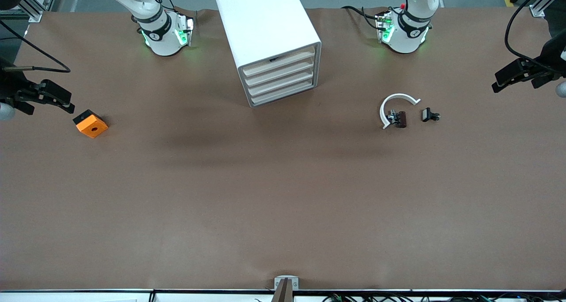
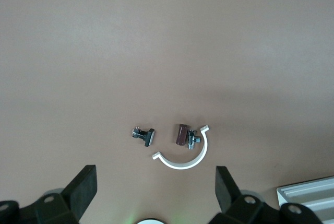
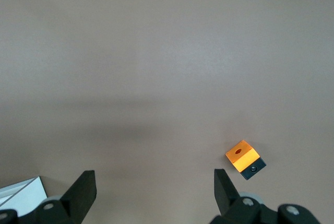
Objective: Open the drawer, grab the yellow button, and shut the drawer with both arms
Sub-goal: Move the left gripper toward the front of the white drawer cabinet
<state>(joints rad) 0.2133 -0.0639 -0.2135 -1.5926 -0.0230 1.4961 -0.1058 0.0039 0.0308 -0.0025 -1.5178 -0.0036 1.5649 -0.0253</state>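
at the right arm's end of the table we see the right end effector point(image 1: 48, 99) hanging with fingers apart, empty, over bare brown table point(image 1: 283, 196) just beside an orange block point(image 1: 90, 124). we judge nothing begun: the next move calls for one arm to reach the cabinet point(image 1: 269, 41) and draw out the drawer point(image 1: 279, 61), the topmost, now closed. the button is unseen, presumably inside. toward the left arm's end lie a white clip point(image 1: 395, 105) and small dark parts point(image 1: 430, 115); the left end effector point(image 1: 517, 76) waits over the table edge, fingers apart.
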